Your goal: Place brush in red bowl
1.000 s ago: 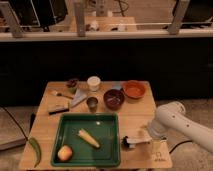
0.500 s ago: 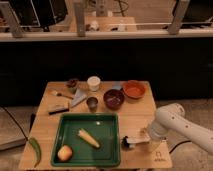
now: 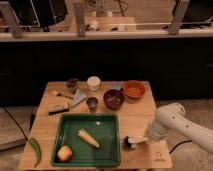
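Note:
The brush (image 3: 134, 142) lies on the wooden table (image 3: 135, 117) near its front right edge, just right of the green tray. Its black bristle head points left and its white handle runs right. My gripper (image 3: 147, 138) is at the handle's right end, low over the table, at the tip of the white arm (image 3: 172, 120) that comes in from the right. The gripper holds the handle. The red bowl (image 3: 134, 89) stands at the back right of the table, well behind the brush.
A maroon bowl (image 3: 114, 98) sits left of the red bowl. The green tray (image 3: 107, 125) holds a corn cob (image 3: 87, 138) and an apple (image 3: 64, 152). A white cup (image 3: 93, 83), a metal cup (image 3: 92, 103), a small paintbrush (image 3: 61, 94) and a block brush (image 3: 57, 107) lie back left. A green pepper (image 3: 35, 149) lies front left.
The arm has shifted only slightly over the front right corner. The brush has shifted slightly right and turned a little on the table.

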Robot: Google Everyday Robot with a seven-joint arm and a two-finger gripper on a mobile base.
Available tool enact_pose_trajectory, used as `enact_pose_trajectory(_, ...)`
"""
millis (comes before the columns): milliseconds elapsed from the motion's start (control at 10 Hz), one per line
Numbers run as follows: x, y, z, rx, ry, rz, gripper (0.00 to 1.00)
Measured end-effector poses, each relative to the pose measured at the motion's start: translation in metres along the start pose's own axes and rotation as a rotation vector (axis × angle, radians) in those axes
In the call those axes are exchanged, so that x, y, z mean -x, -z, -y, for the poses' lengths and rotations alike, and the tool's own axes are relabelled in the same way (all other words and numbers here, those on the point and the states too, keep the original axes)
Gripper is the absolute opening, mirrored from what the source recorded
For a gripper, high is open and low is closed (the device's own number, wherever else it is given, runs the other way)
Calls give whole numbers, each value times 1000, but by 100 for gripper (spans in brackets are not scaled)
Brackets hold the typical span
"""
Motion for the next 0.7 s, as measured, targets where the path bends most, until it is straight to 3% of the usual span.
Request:
enact_pose_trajectory(100,0,2,-5,-2,3,-2,0)
enact_pose_trajectory(500,10,58,-7,-100,34,-16,0)
enact_pose_trajectory(700,14,76,-7,-134,51,-30,0)
